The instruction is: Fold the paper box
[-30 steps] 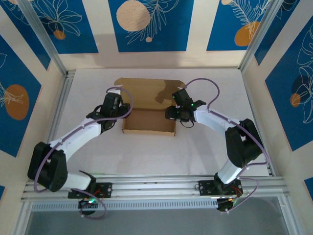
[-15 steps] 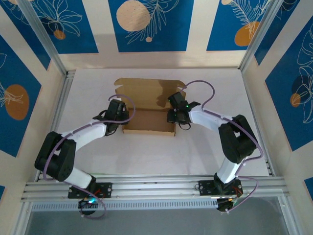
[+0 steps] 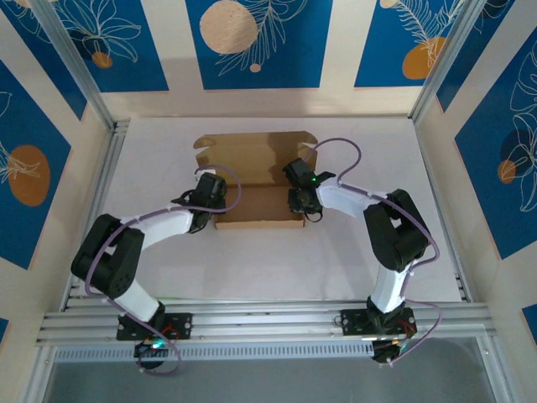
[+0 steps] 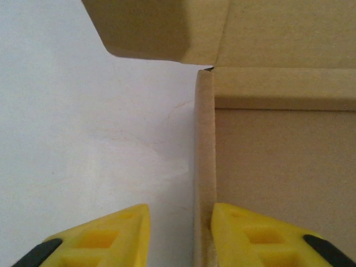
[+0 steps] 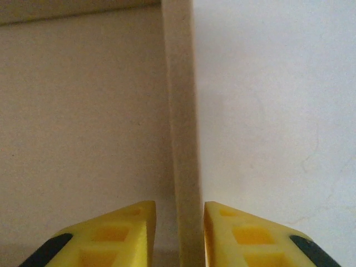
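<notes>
Risks:
- smooth white table [image 3: 252,269] gives no grip. Plain brown corrugated cardboard box [image 3: 252,159] at centre of table, between arms, tray formed, lid panel open behind. Likely skates or twists if arms pull unevenly.
- thin side walls may buckle or crease under hard pinch.
- left gripper [image 4: 181,225]: yellow jaws spread astride left wall, gap on table side.
- right gripper [image 5: 179,219]: jaws astride right wall, slight gap on inner side, not clamped.

Cardboard: matte, fibrous, crisp creases, rounded flap corner.

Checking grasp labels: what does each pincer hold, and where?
Neither clearly clamps: left pincer straddles the paper box at its left wall, right pincer at its right wall, gaps showing.
</notes>
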Robot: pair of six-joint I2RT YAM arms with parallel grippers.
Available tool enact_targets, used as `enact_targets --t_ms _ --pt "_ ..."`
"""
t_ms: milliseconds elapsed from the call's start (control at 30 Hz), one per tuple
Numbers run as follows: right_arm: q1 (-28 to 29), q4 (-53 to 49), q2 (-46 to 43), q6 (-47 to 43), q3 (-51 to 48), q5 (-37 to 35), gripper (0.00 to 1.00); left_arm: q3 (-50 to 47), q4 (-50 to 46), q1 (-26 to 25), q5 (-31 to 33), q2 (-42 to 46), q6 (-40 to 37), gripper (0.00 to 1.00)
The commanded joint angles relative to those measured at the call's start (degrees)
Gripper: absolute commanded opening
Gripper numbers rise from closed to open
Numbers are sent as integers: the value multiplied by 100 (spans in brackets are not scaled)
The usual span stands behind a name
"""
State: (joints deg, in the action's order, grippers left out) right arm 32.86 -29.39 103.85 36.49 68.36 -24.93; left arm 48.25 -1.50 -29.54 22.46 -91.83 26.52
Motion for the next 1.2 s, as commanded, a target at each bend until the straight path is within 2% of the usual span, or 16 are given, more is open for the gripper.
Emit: enact_targets --t_ms 0,333,800,867,933,1167 --pt "136 -283 191 -88 282 -297 27 82 -345 -166 299 -277 114 26" --pt "478 -709 612 -251 795 -876 19 311 -621 -581 795 -569 383 12" --pt "638 -899 766 -146 987 -965 19 275 -684 -846 873 -634 775 11" --pt "569 -878 539 -100 872 -949 24 199 -728 -850 966 -442 715 14" --pt "482 -631 139 -194 587 -829 31 50 -691 -819 1038 -110 608 22" --pt "236 372 -1180 -868 -238 -122 74 -255 -454 -708 593 1149 12 63"
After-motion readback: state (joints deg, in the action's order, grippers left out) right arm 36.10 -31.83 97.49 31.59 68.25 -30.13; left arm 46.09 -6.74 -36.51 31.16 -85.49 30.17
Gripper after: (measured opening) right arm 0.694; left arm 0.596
